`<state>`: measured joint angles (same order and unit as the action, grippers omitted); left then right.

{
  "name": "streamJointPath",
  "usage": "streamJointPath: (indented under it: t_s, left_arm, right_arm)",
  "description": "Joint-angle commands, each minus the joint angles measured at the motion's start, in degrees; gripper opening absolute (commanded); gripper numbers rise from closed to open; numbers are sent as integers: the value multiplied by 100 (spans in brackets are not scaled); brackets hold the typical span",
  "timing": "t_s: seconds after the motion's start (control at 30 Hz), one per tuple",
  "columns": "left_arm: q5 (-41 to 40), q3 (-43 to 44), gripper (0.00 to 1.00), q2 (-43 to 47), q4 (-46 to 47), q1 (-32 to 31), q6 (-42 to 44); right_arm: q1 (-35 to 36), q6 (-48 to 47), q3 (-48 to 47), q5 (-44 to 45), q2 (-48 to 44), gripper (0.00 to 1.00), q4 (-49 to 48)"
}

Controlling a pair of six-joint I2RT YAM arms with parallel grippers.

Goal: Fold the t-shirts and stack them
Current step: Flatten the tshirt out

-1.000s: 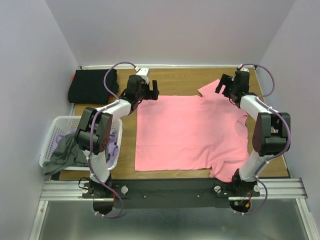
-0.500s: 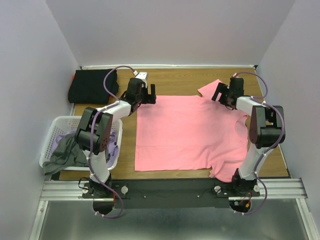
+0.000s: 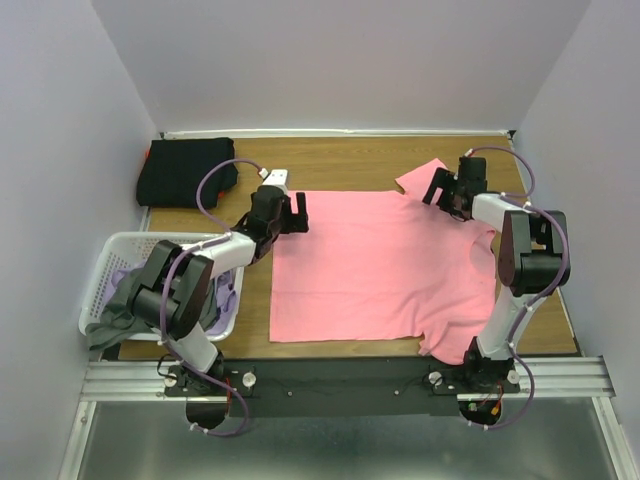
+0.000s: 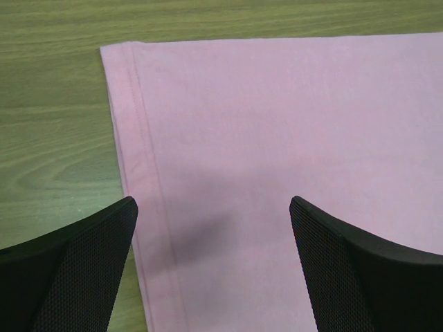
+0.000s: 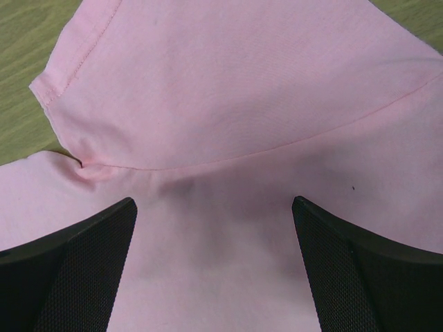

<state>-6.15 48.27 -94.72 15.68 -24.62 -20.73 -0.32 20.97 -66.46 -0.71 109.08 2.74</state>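
Though wrist views miss it, overhead shows a black t-shirt [image 3: 185, 172]

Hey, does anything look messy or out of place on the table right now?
Mostly tidy. The grey t-shirt spills over the laundry basket's near rim, and the pink t-shirt's near sleeve laps over the table's front edge at the near right.
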Motion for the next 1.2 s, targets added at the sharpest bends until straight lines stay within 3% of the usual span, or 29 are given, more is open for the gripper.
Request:
streamJointPath:
  t_s: [0.0, 0.33, 1.17]
  left_arm:
    - [-53, -20, 98, 7, 287, 19, -177]
    - [422, 666, 98, -1100, -144, 19, -194]
    - [1222, 1756, 98, -2183, -347, 493, -115]
  right_arm:
    - [14, 56, 36, 220, -89, 100, 60]
    - [14, 205, -420, 273, 447, 100, 218]
    - [-12, 390, -1870, -219, 1704, 100, 552]
